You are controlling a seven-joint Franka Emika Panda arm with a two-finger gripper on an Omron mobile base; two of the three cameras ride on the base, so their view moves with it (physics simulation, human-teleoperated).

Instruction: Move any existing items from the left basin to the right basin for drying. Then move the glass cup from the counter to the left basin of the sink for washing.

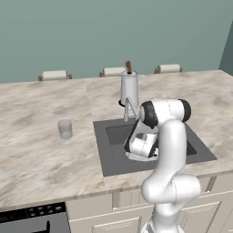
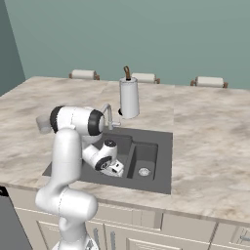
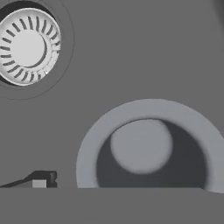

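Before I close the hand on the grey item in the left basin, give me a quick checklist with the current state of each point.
1. Hand open: ok.
2. Hand down inside the left basin: ok.
3. Grey item in front of the hand, close: ok.
4. Item centred between the fingers: cannot tell, one fingertip visible, item sits off to its side.
5. Item apart from the drain: ok.
6. Glass cup upright on the counter, away from the arm: ok.

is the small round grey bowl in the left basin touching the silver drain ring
Apart. In the hand view the small round grey bowl lies low and right while the silver drain ring sits at upper left, with a plain stretch of dark grey basin floor between them.
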